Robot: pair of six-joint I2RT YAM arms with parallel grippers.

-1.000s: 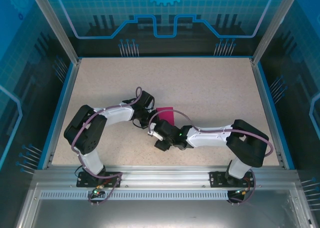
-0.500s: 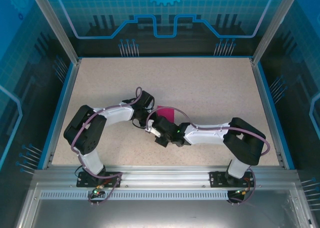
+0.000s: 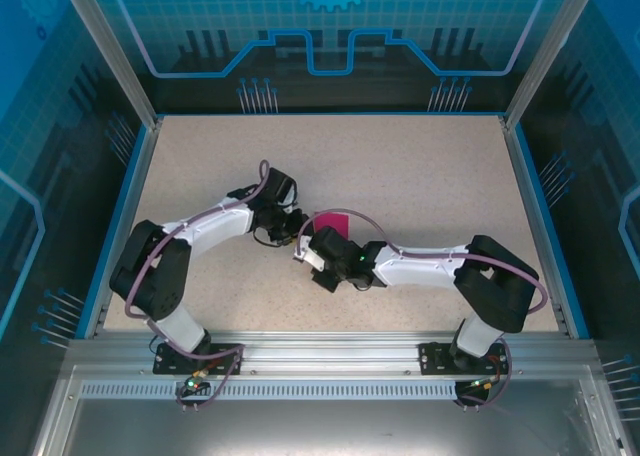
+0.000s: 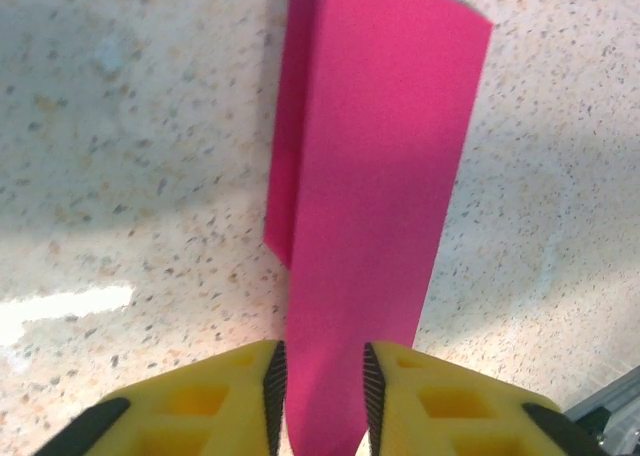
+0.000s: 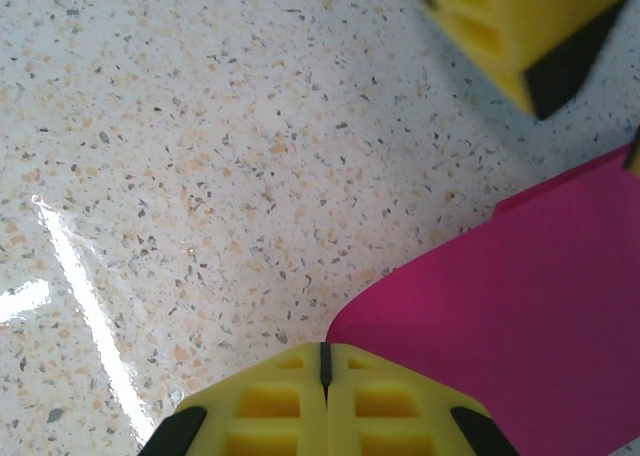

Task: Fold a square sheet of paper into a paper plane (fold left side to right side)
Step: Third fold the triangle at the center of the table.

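Half-fold step: left gripper [image 4: 318, 376] narrowly parted over paper [image 4: 380, 176]; right gripper [image 5: 323, 361] closed at its edge. I'd close the left one next.

Overhead camera, fixed high behind the two arm bases, looks steeply down and forward over the whole speckled counter [image 3: 420, 166] from a distance. The left wrist camera peers down past the left tool [image 4: 318, 396] at close range, with the pink paper [image 4: 380, 176] running up its frame. The right wrist camera sits just as near the surface, aimed past the right tool [image 5: 323, 361]. Both wrist views share that paper and the counter beside it, a small patch at the centre of the overhead view.
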